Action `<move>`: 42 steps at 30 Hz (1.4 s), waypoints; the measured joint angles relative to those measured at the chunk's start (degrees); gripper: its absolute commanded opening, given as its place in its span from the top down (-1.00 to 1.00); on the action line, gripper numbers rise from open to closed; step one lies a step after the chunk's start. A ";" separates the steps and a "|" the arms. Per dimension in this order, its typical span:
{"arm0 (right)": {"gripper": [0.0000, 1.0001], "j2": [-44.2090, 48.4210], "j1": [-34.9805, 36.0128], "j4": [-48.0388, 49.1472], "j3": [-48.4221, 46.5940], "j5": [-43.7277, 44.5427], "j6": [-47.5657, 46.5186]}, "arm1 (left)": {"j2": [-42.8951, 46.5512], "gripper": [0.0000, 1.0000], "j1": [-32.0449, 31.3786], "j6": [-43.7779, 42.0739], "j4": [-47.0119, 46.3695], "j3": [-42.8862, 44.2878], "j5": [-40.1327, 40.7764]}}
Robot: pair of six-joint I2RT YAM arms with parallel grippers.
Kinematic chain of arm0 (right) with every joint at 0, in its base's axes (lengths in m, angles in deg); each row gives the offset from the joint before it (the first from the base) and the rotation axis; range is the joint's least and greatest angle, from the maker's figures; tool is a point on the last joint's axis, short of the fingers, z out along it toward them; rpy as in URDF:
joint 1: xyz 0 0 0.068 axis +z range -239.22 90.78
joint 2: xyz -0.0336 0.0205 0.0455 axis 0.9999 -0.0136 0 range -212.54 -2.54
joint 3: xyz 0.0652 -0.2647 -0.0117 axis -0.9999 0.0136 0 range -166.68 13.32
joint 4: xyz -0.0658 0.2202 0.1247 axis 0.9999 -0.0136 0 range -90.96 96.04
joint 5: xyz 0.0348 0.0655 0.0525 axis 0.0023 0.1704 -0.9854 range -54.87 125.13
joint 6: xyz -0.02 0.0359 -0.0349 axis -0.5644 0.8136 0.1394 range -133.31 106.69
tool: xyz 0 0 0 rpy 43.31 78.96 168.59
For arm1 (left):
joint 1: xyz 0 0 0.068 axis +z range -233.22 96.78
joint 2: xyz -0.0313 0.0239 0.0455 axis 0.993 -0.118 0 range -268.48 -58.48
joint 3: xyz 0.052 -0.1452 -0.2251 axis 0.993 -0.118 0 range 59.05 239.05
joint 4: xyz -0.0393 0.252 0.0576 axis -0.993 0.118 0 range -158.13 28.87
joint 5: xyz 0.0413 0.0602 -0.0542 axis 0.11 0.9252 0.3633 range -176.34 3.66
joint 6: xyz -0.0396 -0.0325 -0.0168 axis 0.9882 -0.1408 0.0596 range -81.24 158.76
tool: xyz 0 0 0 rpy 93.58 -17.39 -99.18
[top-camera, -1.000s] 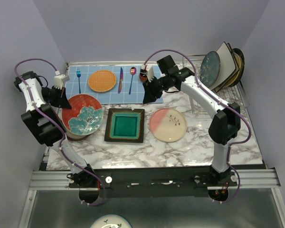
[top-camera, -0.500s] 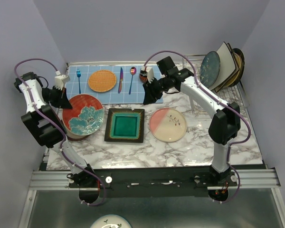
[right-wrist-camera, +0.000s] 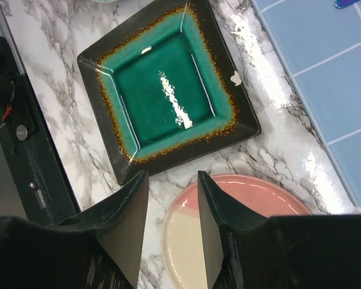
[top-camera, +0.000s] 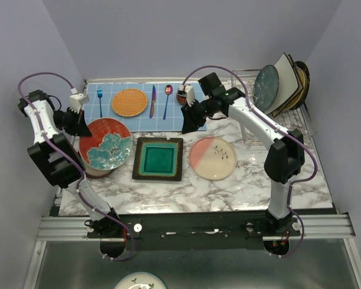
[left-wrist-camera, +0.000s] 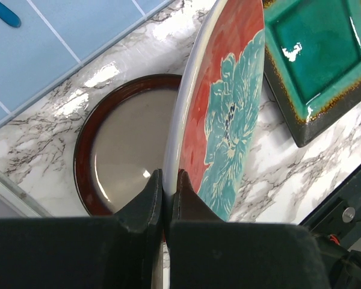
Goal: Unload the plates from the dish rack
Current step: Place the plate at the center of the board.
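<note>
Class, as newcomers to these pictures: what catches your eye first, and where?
The red flowered plate, tilted at the left, its rim pinched by the left gripper. Then the teal square plate at centre, and plates leaning in the dish rack, far right.

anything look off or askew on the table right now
The red flowered plate is askew: it stands tilted, pinched at its rim by the left gripper, over a brown-rimmed plate lying flat. The teal square plate and pink-and-cream plate lie flat. Nothing looks spilled, but the teal plate's rim is chipped.
</note>
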 measured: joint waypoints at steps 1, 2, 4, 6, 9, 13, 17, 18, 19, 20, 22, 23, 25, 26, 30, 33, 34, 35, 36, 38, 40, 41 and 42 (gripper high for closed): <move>0.09 0.00 0.00 0.07 0.09 -0.02 -0.02 | 0.00 1.00 0.02 0.00 -0.02 0.24 0.00; 0.08 0.00 -0.02 0.17 0.35 -0.07 -0.02 | 0.00 1.00 0.07 0.00 0.00 0.61 0.02; 0.09 0.00 0.00 0.44 0.83 -0.20 -0.04 | 0.00 1.00 0.24 -0.04 -0.24 1.73 0.04; 0.09 0.00 0.00 0.52 1.57 -0.35 -0.04 | 0.00 1.00 0.59 -0.22 -1.16 2.84 0.24; 0.09 0.00 0.00 0.59 2.19 -0.37 -0.04 | 0.00 1.00 1.29 -0.92 -2.93 3.50 0.76; 0.09 0.00 0.00 0.85 2.27 -0.39 -0.04 | 0.00 1.00 2.12 -1.55 -4.00 3.48 1.95; 0.09 0.00 -0.02 0.90 2.27 -0.42 -0.04 | 0.00 1.00 2.29 -1.97 -3.96 3.23 2.56; 0.09 0.00 0.00 0.90 2.29 -0.42 -0.04 | 0.00 1.00 2.29 -2.05 -3.93 3.13 2.56; 0.09 0.00 0.00 0.90 2.29 -0.42 -0.04 | 0.04 1.00 2.29 -2.14 -3.93 2.93 2.58; 0.09 0.02 0.00 0.90 2.29 -0.42 -0.04 | 0.04 1.00 2.29 -2.19 -3.93 2.80 2.58; 0.09 0.02 0.00 0.90 2.29 -0.42 -0.04 | 0.13 1.00 2.32 -2.21 -3.93 2.69 2.64; 0.09 0.00 0.00 0.92 2.29 -0.42 -0.04 | 0.22 1.00 2.32 -2.25 -3.93 2.60 2.67; 0.09 0.02 -0.02 0.92 2.29 -0.42 -0.04 | 0.57 1.00 2.32 -2.43 -3.96 2.21 2.84; 0.08 0.00 0.00 0.92 2.29 -0.42 -0.04 | 0.83 1.00 2.32 -2.58 -3.93 1.88 2.99; 0.09 0.00 0.00 1.11 2.45 -0.42 -0.04 | 1.99 1.00 2.56 -3.08 -3.65 0.31 4.00; 0.09 0.02 0.00 1.20 2.54 -0.44 -0.04 | 3.28 1.00 3.13 -3.67 -3.30 -1.44 5.05; 0.09 0.02 0.00 1.25 2.54 -0.46 -0.04 | 3.69 1.00 3.34 -3.87 -3.10 -2.08 5.31; 0.09 0.00 0.00 1.27 2.54 -0.59 -0.04 | 4.09 1.00 3.56 -4.00 -2.71 -2.75 5.68; 0.09 0.00 0.00 1.25 2.54 -0.76 -0.04 | 4.35 1.00 3.74 -4.15 -2.47 -3.19 6.01; 0.09 0.00 0.00 1.27 2.54 -0.98 -0.04 | 4.63 1.00 3.87 -4.20 -2.05 -3.74 6.54; 0.09 0.00 0.00 1.27 2.54 -1.14 -0.02 | 4.98 1.00 4.00 -4.17 -2.32 -4.28 6.75; 0.09 0.00 0.00 1.25 2.54 -1.20 -0.02 | 5.25 1.00 4.09 -4.13 -2.45 -4.57 6.80; 0.09 0.00 0.00 1.27 2.54 -1.22 -0.02 | 5.60 1.00 4.15 -4.07 -2.67 -4.98 6.88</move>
